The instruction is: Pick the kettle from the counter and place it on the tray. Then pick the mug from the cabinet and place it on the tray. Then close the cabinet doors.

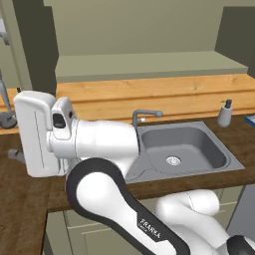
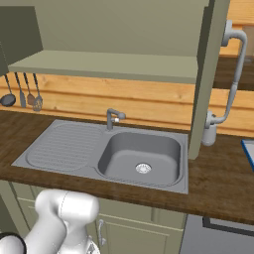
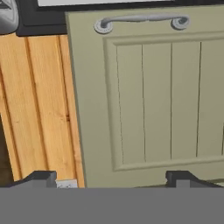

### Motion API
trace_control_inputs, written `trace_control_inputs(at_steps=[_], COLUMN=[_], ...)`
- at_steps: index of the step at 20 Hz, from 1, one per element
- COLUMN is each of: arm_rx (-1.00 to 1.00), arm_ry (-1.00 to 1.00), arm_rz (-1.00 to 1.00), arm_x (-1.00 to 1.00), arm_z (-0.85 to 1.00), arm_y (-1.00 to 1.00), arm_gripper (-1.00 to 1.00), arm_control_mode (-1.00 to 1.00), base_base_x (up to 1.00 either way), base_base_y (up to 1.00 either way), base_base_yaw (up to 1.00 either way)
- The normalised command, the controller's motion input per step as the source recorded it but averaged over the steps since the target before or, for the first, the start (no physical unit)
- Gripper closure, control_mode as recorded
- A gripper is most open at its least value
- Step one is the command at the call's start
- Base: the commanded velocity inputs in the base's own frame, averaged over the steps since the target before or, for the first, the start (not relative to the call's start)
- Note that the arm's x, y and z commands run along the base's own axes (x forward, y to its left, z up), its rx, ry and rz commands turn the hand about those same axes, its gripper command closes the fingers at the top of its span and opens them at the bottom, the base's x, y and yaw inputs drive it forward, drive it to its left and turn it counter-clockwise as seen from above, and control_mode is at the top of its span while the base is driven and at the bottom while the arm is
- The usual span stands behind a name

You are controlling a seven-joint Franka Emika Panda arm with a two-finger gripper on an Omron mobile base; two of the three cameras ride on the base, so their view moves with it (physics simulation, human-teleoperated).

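Two dark fingertips of the tool [image 3: 111, 178] stand wide apart at the bottom of the hand view, with nothing between them; the tool is open and empty. Directly ahead of them lies an olive-grey panelled cabinet door [image 3: 153, 100], its curved grey bar handle [image 3: 142, 19] running along the top of that view, and orange wood-plank wall [image 3: 37, 105] shows beside the door's edge. In the left base view the white arm [image 1: 99, 149] reaches across to the left, low over the dark brown tabletop [image 1: 25, 199]. Set into that tabletop is the grey steel sink [image 2: 141, 156] with a ribbed drainboard on one side and a grey tap [image 2: 114, 118] behind the basin. A grey-white pump soap dispenser [image 1: 225, 113] stands on the tabletop past the sink's right corner. At the right edge of both base views a small piece of the blue-rimmed tray [image 1: 250, 119] is visible on the tabletop; what lies on it cannot be told. Farther back, the wall cabinet's pale shelf [image 2: 109, 64] runs above the plank wall, and one open door [image 2: 206, 79] stands edge-on in the right base view. Hanging utensils [image 2: 22, 92] line the wall at the far left.
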Motion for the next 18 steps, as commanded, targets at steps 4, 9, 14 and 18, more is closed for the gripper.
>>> trace_control_inputs(at_steps=[4, 9, 14, 18], arm_rx=[-0.08, -0.11, -0.02, 0.00], arm_ry=[0.00, 0.00, 0.04, 0.08], arm_rz=[-0.06, -0.26, -0.36, -0.33], arm_x=[0.50, 0.50, 0.44, 0.46], arm_z=[0.00, -0.01, 0.00, 0.00], arm_y=[0.15, -0.21, -0.46, -0.52], arm_gripper=[-1.00, -1.00, -1.00, -1.00], arm_control_mode=[-1.00, -1.00, -1.00, -1.00], base_base_x=[0.00, 0.00, 0.00, 0.00], base_base_y=[0.00, 0.00, 0.00, 0.00], base_base_yaw=[0.00, 0.00, 0.00, 0.00])
